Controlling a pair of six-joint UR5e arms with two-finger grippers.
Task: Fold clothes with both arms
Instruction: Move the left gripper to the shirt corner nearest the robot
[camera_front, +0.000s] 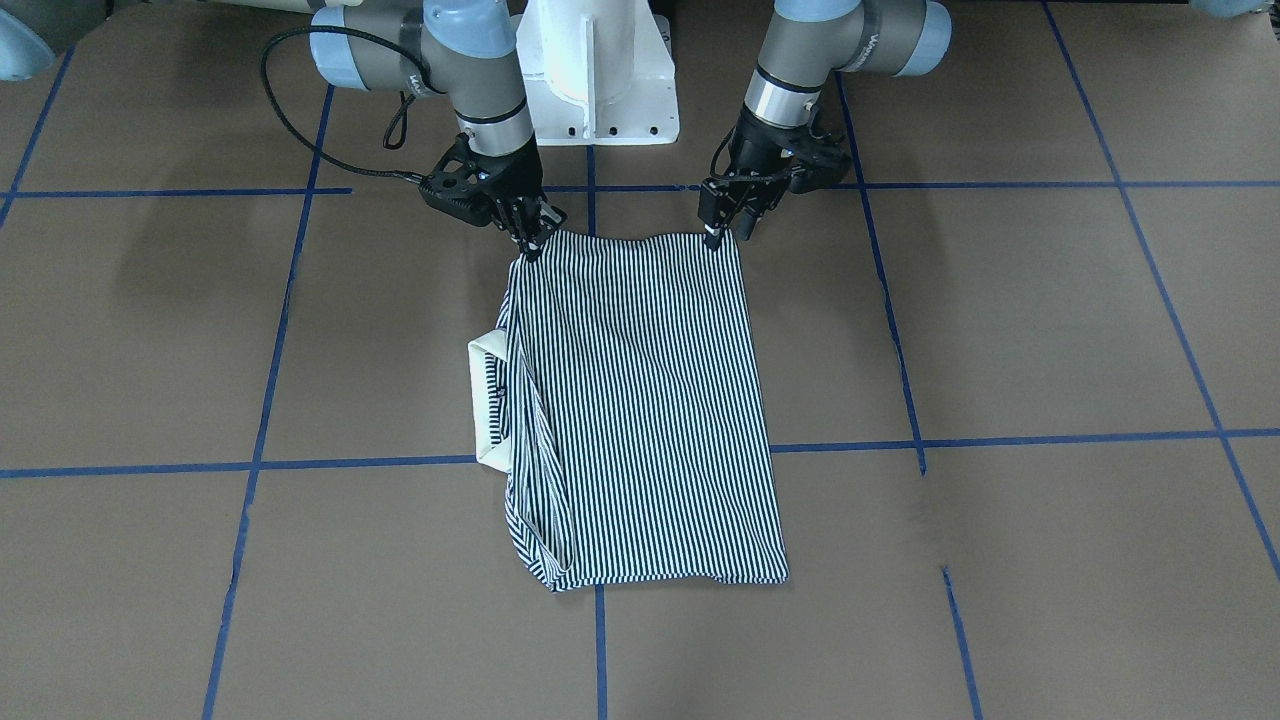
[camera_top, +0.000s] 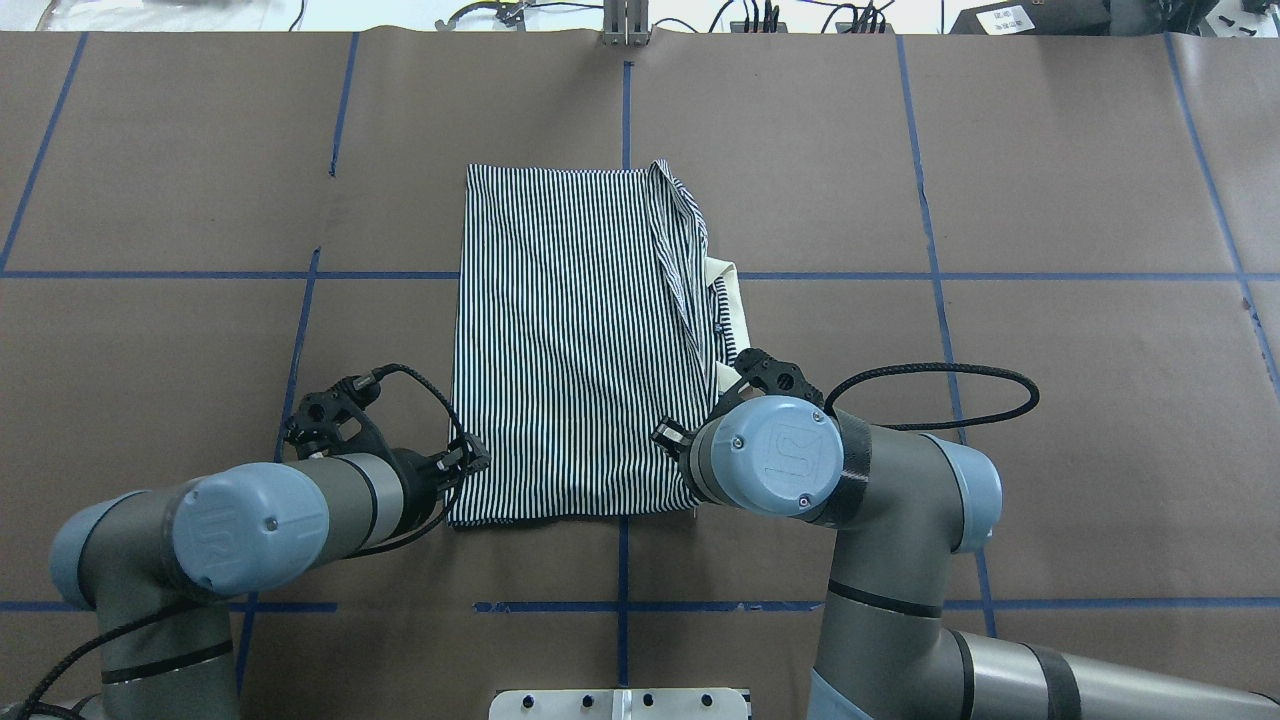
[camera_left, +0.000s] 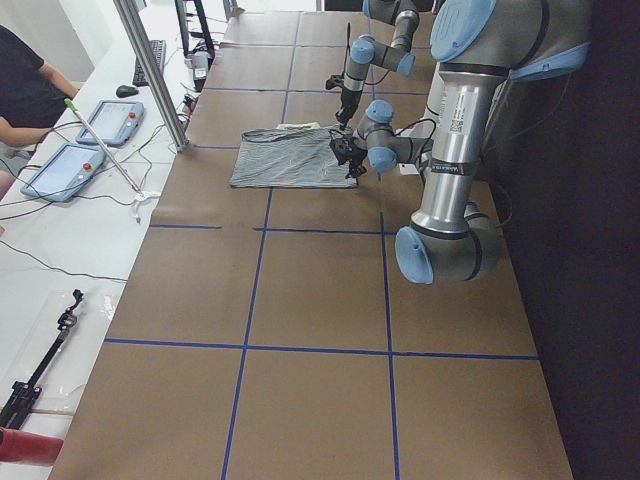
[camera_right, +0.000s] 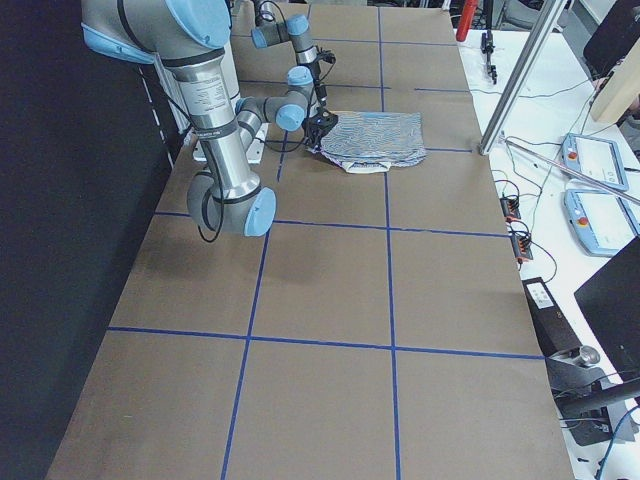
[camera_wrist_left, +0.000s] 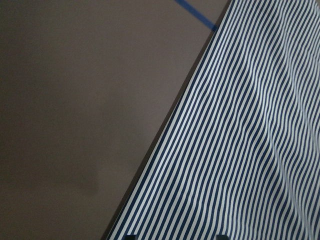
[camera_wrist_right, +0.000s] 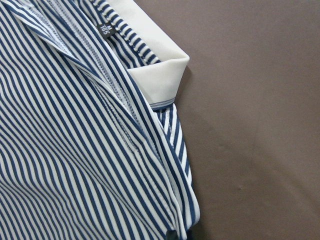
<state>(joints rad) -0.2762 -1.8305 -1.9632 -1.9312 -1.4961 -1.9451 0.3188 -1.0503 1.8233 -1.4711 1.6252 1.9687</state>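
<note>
Brown table (camera_top: 150, 150) with blue lines holds the folded striped shirt (camera_top: 570, 340) in the middle. At its near left corner, the left gripper (camera_front: 728, 236) has fingers spread. The right gripper (camera_front: 532, 245) pinches the near right corner, near the cream collar (camera_front: 487, 410).

**Camera layout.** Front cam faces robot base (camera_front: 600, 80), steeply down; overhead cam looks fwd from behind; both share the whole shirt (camera_front: 640, 400). Side cams look along the table (camera_left: 320, 300) from far ends; wrist cams v. close on shirt edges.
</note>
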